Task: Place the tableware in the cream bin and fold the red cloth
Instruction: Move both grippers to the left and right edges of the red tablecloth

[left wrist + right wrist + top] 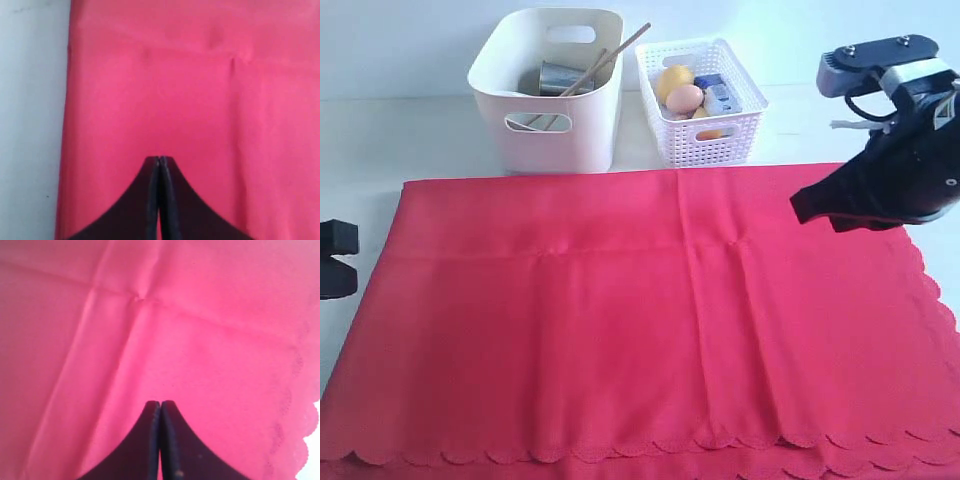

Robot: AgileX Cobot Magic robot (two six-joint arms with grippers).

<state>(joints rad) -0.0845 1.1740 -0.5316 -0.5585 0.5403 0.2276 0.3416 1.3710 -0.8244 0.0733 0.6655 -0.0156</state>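
Smooth creased red cloth point(620, 320), scalloped hem; rounded cream bin point(590, 135) holds steel cup point(560, 78), wooden chopsticks point(615, 52). Black jaws pressed together, empty, on left gripper point(159, 160) and right gripper point(160, 404).

Matt red cloth point(620, 320), smooth plastic cream bin point(555, 125)

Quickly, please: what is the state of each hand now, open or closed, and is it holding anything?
Left hand: closed, holding nothing, over the red cloth.
Right hand: closed, holding nothing, over the same cloth.
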